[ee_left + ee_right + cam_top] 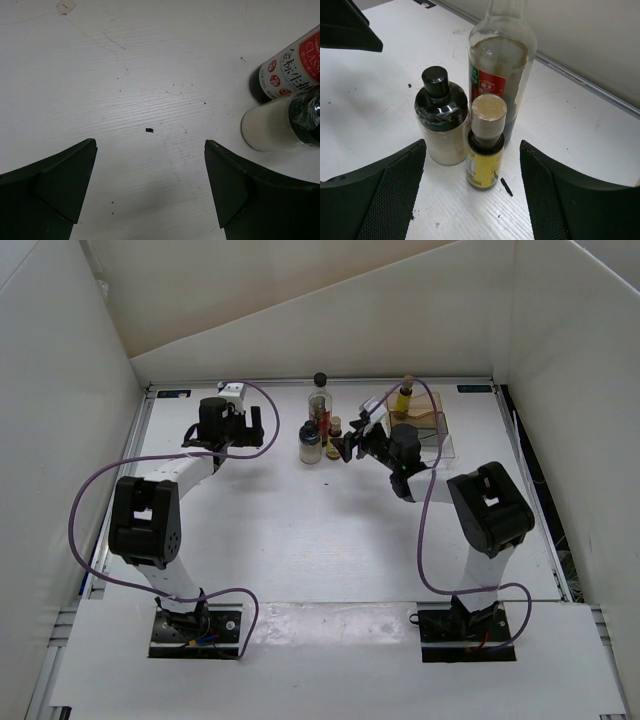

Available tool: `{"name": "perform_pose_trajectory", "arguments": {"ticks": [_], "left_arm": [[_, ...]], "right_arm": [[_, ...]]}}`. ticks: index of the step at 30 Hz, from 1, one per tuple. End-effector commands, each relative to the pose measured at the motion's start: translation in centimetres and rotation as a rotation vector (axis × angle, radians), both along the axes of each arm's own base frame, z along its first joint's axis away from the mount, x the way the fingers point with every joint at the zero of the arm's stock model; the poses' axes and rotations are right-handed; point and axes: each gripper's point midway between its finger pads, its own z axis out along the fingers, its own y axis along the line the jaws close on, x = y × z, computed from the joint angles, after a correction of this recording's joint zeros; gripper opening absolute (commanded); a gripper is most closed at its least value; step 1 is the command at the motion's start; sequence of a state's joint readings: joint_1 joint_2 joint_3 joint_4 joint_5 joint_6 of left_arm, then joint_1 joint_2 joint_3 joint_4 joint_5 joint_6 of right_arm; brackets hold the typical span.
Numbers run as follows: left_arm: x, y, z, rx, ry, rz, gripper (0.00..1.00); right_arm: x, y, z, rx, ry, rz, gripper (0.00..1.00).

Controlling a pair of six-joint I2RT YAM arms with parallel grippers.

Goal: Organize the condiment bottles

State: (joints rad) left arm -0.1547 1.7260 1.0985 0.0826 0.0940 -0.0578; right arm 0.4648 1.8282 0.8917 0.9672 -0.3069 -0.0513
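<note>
Lining up with the right gripper (348, 447), jaws spread wide and holding nothing, on the small yellow bottle (485, 150) at the front of a tight cluster toward the table's far edge. Standing right against the squat jar (441, 125) and the tall bottle (502, 60) behind, so easy to clip either with a finger and topple it. Narrow base too: liable to tip under an off-centre squeeze. Second yellow bottle (404, 395) apparently standing on the rack (432, 420). Left gripper (150, 150) wide open, empty, just beside the cluster.
</note>
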Motion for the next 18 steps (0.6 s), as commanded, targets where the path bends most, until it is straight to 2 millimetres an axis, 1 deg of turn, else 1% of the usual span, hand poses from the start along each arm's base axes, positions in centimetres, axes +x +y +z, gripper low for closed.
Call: {"name": "perform_pose_trajectory", "arguments": {"ticks": [1,2,3,5,6,7,9,10,12,17,18], "left_arm": [[0.5,0.2,2.8,-0.019,-0.063,-0.005,1.00],[0.7,0.2,2.9,-0.017,-0.065,-0.006,1.00],[0.7,0.5,2.7,-0.015,-0.060,0.000,1.00],[0.8,0.5,2.5,-0.017,-0.055,-0.001,1.00],[0.9,0.5,2.4,-0.016,-0.053,-0.003,1.00],[1.0,0.7,2.5,-0.015,-0.054,0.001,1.00],[1.0,0.7,2.2,-0.018,-0.048,0.001,1.00],[1.1,0.8,2.3,-0.017,-0.049,0.004,1.00],[1.2,0.8,2.1,-0.018,-0.046,0.002,1.00],[1.2,1.2,1.6,-0.018,-0.035,0.009,1.00],[1.3,1.3,1.7,-0.020,-0.040,0.008,1.00]], "right_arm": [[1.9,0.6,2.5,0.047,-0.065,0.008,0.78],[2.4,1.0,3.4,0.057,-0.085,0.012,0.78],[2.6,1.1,2.4,0.047,-0.066,0.017,0.78],[3.4,1.1,3.0,0.055,-0.072,0.016,0.78],[3.5,1.2,2.5,0.054,-0.059,0.022,0.78],[4.0,1.0,2.5,0.055,-0.056,0.017,0.78],[4.2,1.4,2.6,0.068,-0.048,0.027,0.78],[4.4,1.4,2.1,0.065,-0.041,0.026,0.78],[4.6,1.7,2.3,0.065,-0.041,0.032,0.78],[4.8,2.2,1.4,0.085,-0.004,0.039,0.78],[4.8,2.4,1.7,0.093,-0.005,0.044,0.78]]}}
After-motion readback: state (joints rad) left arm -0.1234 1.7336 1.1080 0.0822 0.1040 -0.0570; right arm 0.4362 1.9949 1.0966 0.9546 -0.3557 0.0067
